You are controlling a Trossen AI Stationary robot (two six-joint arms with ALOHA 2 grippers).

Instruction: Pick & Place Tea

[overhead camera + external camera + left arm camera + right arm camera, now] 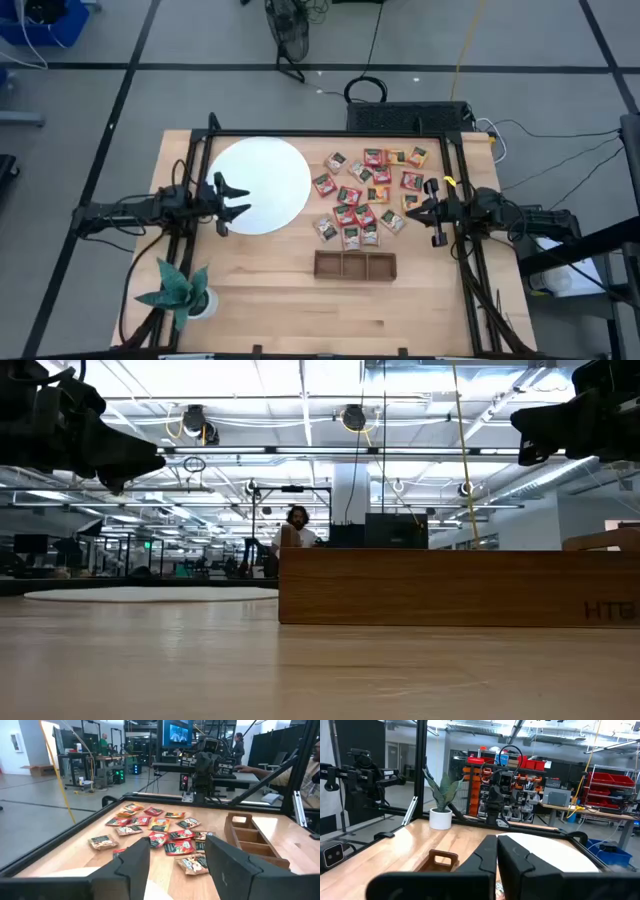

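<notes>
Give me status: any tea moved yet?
Done: nothing visible. The tea sachets lie scattered on the table; the wooden tray and white disc look empty. In hand: nothing; left gripper open over the disc's edge, right gripper shut beside the pile. Left: every sachet.

On my bench (260, 290) the disc (262, 185) lies left, the tea sachets (368, 195) right of it, the tray (355, 264) just before them. I see the plant (180, 290) at the front-left corner. The left end effector (232, 202) hangs over the disc's left edge, the right end effector (420, 211) beside the sachets.
</notes>
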